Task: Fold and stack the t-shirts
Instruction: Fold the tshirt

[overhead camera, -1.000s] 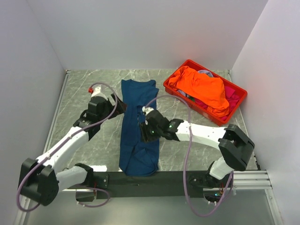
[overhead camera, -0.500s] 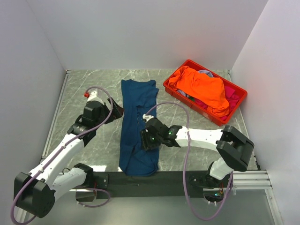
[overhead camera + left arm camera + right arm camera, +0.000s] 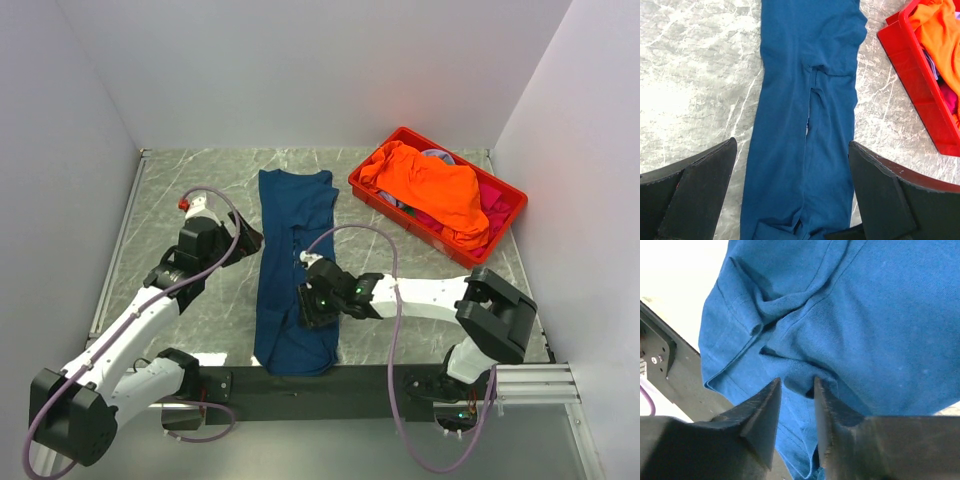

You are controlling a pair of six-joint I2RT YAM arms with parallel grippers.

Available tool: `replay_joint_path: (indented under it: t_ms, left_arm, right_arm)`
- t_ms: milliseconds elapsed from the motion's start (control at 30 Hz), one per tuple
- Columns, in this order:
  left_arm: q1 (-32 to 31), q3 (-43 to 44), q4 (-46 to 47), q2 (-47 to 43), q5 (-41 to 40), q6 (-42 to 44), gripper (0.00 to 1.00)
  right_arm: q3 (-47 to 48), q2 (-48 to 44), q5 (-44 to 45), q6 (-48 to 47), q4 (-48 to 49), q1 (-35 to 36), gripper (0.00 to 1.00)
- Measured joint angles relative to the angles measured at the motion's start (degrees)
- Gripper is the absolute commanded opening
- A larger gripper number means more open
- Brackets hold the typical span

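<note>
Blue t-shirt (image 3: 290, 225), folded lengthwise into a narrow strip, lies mid-table (image 3: 190, 180), running from 12 to 6 o'clock. At its 5 o'clock end the right gripper (image 3: 796, 384) is down on the cloth, fingers (image 3: 762, 412) drawn close on either side of a raised fold; whether they clamp it I cannot tell. The left gripper (image 3: 248, 238) hangs at the strip's 9 o'clock side, jaws spread wide and holding nothing. At 2 o'clock, the orange t-shirt (image 3: 430, 190) is heaped over magenta ones (image 3: 495, 207) in the red crate (image 3: 400, 222).
</note>
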Motion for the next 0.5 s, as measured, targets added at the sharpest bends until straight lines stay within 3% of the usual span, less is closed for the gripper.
replay_joint_path:
  t_ms: [133,500]
  left_arm:
    - [0.00,0.00,-0.50,-0.61,-0.42,0.00,0.99]
    - [0.00,0.00,-1.42,-0.83,-1.46,0.02,0.99]
  right_arm:
    - [0.00,0.07,-0.20,0.17,0.24,0.61,0.00]
    - [0.00,0.07,0.44,2.47,-0.59,7.28,0.01]
